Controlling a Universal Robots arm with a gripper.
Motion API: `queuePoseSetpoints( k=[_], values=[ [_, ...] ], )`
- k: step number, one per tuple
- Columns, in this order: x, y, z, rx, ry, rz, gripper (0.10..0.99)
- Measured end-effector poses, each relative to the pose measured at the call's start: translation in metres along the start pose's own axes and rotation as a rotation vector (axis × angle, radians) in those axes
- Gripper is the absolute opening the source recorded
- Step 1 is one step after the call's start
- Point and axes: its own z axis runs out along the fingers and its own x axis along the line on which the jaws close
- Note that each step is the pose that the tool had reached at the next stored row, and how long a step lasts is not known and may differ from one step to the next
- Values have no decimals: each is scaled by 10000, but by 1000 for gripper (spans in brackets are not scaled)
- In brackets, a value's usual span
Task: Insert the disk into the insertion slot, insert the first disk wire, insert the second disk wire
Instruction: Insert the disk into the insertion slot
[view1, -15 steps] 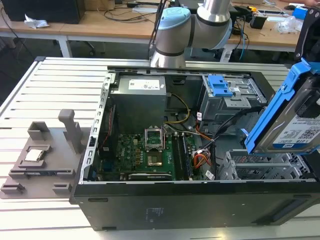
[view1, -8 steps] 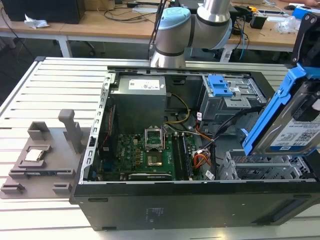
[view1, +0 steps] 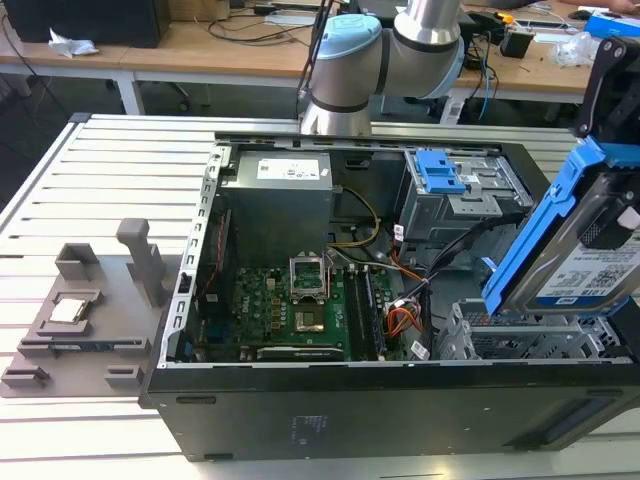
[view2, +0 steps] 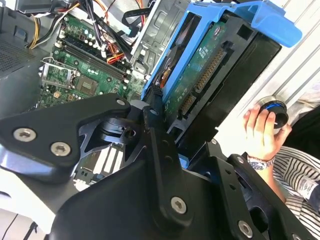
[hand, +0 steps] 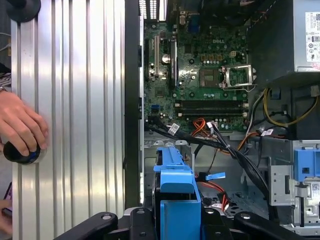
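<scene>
Slatted table, open computer case; disk with barcode label in gripper

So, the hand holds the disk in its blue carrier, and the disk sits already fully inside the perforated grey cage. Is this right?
Not quite. The hand does hold the disk in its blue carrier, but the disk is not inside the perforated grey cage. The exterior view shows it tilted in the air above the cage, outside its mouth.
</scene>
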Motion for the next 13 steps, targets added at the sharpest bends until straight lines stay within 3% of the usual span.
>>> queuePoseSetpoints(
  k=[13],
  values=[
    [0,-4,103,0,1,0,361]
  ],
)
